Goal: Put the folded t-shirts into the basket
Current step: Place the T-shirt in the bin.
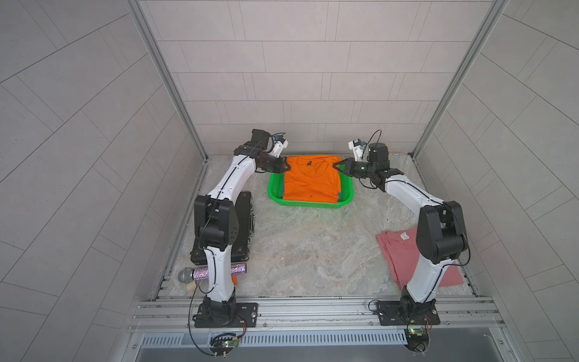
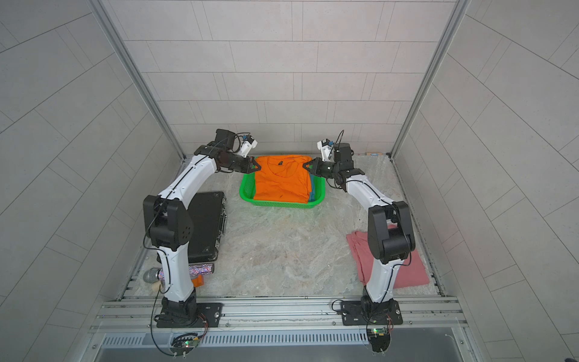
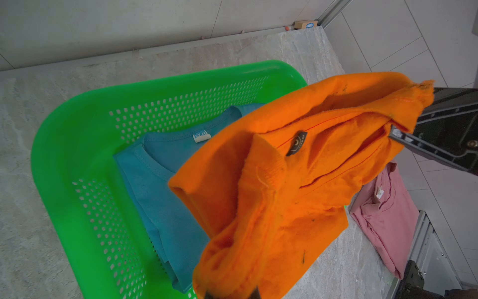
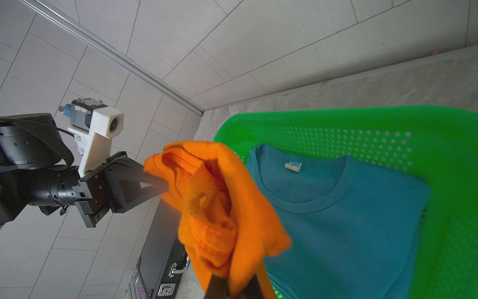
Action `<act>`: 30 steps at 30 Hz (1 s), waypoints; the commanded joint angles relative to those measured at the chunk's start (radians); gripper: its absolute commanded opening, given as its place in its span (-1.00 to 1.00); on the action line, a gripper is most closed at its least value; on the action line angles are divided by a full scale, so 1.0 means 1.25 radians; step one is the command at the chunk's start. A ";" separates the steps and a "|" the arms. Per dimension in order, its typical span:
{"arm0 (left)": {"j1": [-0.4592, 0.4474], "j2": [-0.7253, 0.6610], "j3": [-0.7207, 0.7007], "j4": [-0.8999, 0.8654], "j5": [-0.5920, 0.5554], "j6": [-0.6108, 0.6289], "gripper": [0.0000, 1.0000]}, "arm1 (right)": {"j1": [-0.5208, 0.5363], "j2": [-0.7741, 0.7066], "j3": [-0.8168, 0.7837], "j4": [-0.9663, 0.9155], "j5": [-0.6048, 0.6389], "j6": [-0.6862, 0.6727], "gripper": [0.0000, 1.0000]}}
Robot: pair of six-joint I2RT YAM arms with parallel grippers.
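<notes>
left tool [image 1: 285,165] and right tool [image 1: 337,166] each clamped on collar-end corner of orange t-shirt [image 1: 310,183], held over green basket [image 1: 308,204] at surface's far edge. blue t-shirt [image 3: 160,186] lies inside basket. pink t-shirt [image 1: 399,254] by surface's right edge.

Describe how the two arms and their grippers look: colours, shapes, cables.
Both the left arm and the right arm have white, rounded links with black joint housings and a thin black cable running along each shell. The left gripper and right gripper are black with triangular, cut-out fingers. A white printed mount carries each wrist camera. Black plates anchor the bases.
</notes>
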 commanded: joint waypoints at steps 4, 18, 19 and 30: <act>0.006 0.031 0.030 -0.009 0.010 -0.006 -1.00 | -0.012 0.040 0.020 0.033 -0.021 0.008 -1.00; 0.006 0.116 0.067 0.014 0.008 -0.026 -1.00 | -0.029 0.120 0.050 0.041 -0.031 0.018 -1.00; 0.005 0.121 0.069 0.014 0.007 -0.026 -1.00 | -0.031 0.127 0.057 0.035 -0.031 0.016 -1.00; 0.005 0.160 0.085 0.016 -0.015 -0.025 -1.00 | -0.040 0.178 0.088 0.023 -0.037 0.022 -1.00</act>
